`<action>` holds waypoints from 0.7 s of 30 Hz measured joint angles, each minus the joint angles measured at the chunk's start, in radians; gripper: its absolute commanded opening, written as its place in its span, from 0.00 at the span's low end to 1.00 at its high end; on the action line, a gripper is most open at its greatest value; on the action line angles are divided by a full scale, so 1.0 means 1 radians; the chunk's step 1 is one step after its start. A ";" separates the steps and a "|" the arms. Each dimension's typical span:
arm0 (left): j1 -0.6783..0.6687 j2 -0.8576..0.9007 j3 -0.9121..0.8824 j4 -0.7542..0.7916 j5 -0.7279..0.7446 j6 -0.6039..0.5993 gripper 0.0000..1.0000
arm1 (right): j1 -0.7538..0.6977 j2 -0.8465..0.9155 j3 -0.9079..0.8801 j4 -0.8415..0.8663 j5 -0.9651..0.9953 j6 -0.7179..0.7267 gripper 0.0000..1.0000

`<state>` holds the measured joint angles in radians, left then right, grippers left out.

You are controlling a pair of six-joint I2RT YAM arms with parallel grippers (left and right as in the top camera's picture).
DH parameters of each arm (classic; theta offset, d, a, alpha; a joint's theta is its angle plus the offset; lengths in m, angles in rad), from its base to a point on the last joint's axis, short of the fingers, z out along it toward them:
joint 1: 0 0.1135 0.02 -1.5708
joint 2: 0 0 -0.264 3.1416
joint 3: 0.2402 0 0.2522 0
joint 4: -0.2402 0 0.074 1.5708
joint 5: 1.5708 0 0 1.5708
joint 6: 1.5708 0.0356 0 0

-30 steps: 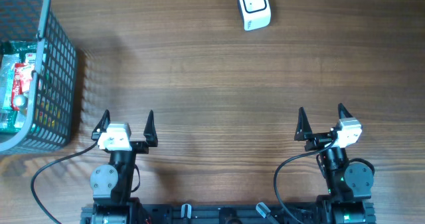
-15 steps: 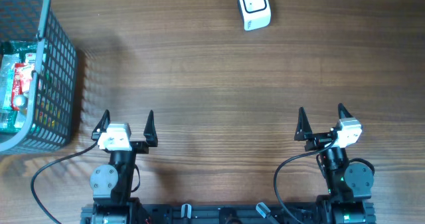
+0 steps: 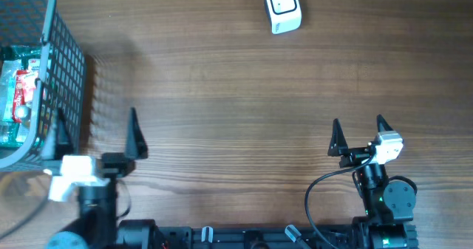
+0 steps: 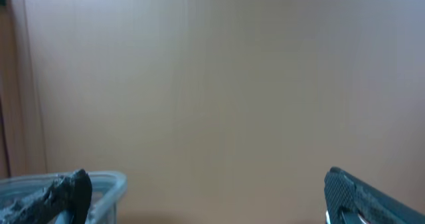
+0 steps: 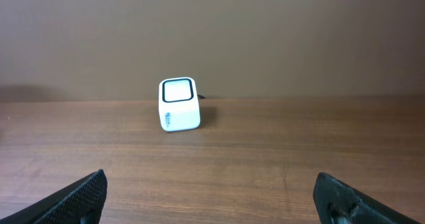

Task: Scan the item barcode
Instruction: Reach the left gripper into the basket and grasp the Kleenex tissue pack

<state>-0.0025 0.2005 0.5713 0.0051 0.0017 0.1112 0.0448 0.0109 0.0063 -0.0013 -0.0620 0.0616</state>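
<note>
A white barcode scanner (image 3: 282, 7) with a dark window stands at the far edge of the table; in the right wrist view the scanner (image 5: 179, 104) sits straight ahead of my right gripper, far from it. Packaged items (image 3: 16, 94) lie in a grey mesh basket (image 3: 66, 72) at the far left. My left gripper (image 3: 96, 127) is open and empty, with one fingertip over the basket's near right corner. In the left wrist view the basket rim (image 4: 106, 182) shows beside the left finger (image 4: 63, 194). My right gripper (image 3: 358, 123) is open and empty near the front edge.
The wooden table (image 3: 236, 94) stretches between the basket and the scanner. A plain brown wall (image 4: 212, 71) fills the left wrist view. Black cables (image 3: 318, 190) loop beside the arm bases at the front.
My left arm has swung left toward the basket, and its gripper now reaches the basket's corner. The right arm, scanner and basket have not moved.
</note>
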 measured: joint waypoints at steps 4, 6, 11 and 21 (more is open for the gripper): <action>0.001 0.346 0.561 -0.507 -0.016 0.005 1.00 | 0.000 0.000 0.000 0.001 0.003 0.000 1.00; 0.003 0.593 0.861 -0.771 -0.023 0.005 1.00 | 0.000 0.001 0.000 0.000 0.003 0.000 1.00; 0.003 1.028 1.144 -1.036 -0.031 0.005 1.00 | 0.000 0.001 0.000 0.001 0.003 0.000 1.00; 0.171 1.247 1.152 -0.834 -0.088 -0.056 1.00 | 0.000 0.001 0.000 0.001 0.003 0.000 1.00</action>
<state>0.1684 1.4471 1.7233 -0.8288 -0.0864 0.0555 0.0448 0.0116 0.0063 -0.0006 -0.0586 0.0612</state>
